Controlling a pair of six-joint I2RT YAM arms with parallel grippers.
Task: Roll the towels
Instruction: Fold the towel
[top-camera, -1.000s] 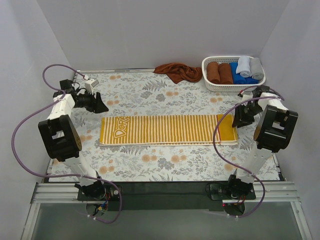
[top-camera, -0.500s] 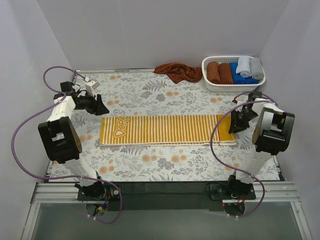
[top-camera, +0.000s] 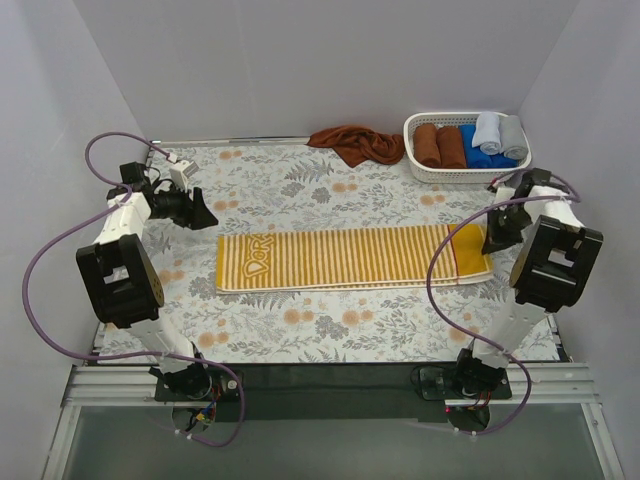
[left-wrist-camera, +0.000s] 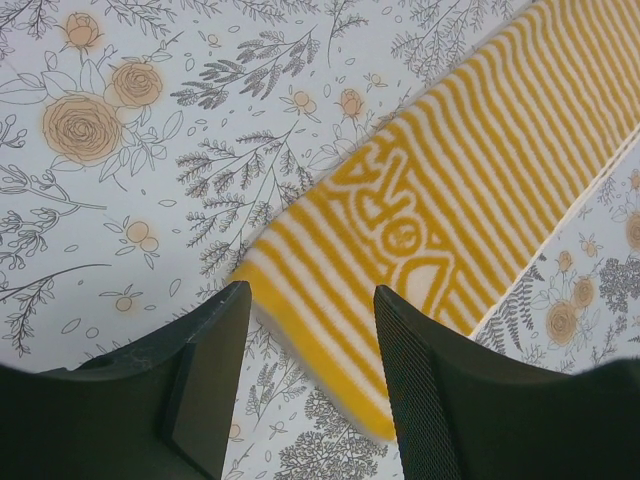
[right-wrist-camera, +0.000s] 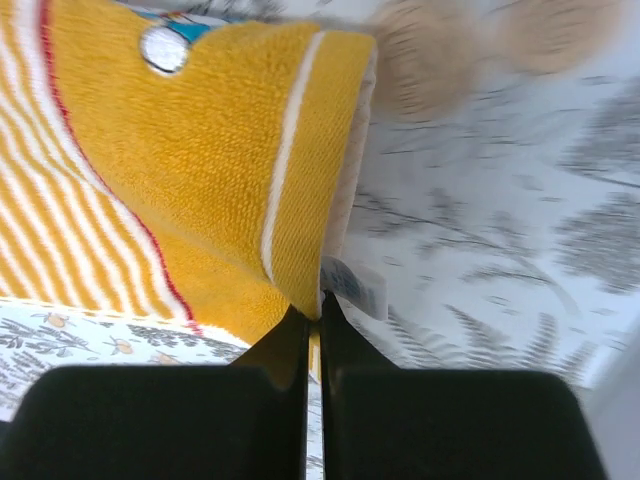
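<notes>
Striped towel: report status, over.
Right tool shut on striped towel, right end. Left tool open near its left end, holding nothing. Towel flat, unrolled. Rust-brown towel bunched at far edge, out of the way.

The long mustard-yellow cloth towel is showing narrow white stripes, yellow lettering at one end, and a solid yellow band edged with a thin red line at the other. The crumpled rust-brown cloth towel is showing no pattern. The counter is wearing white printed with grey leaves and pale orange flowers. The white perforated plastic basket is displaying cloth rolls in rust-brown, bright blue and pale grey
</notes>
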